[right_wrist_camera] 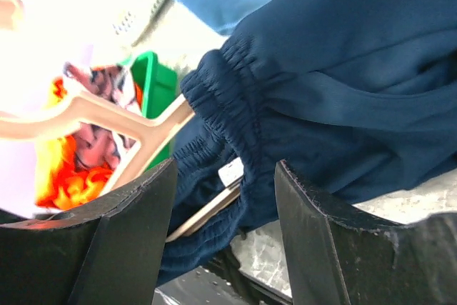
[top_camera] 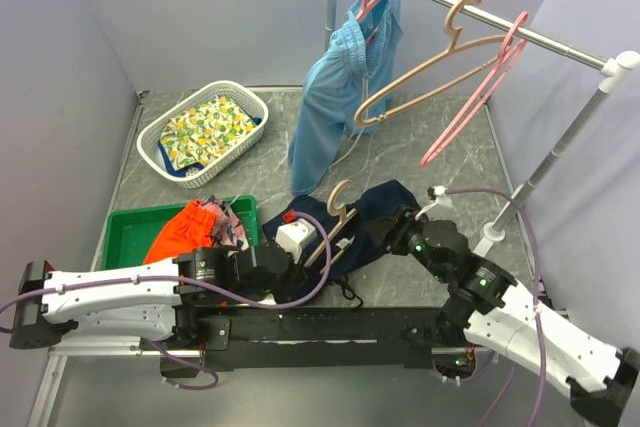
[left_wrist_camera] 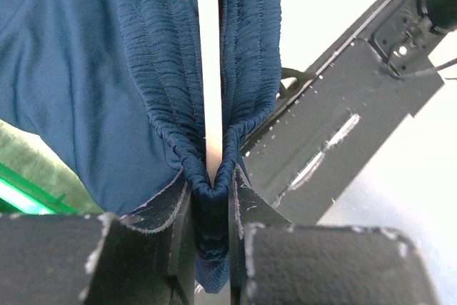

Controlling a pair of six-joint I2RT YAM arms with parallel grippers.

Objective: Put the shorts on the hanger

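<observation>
Left wrist: left jaws pinch navy fabric shorts (left_wrist_camera: 86,69) onto beige plastic hanger (left_wrist_camera: 208,69); right jaws parted; tugging could unseat waistband.

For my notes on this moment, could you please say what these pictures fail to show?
- Left wrist view: shorts hide all but a strip of the hanger.
- Right wrist view: glare washes out the upper left corner.
- Top view: the left arm covers the green tray's near side.
</observation>
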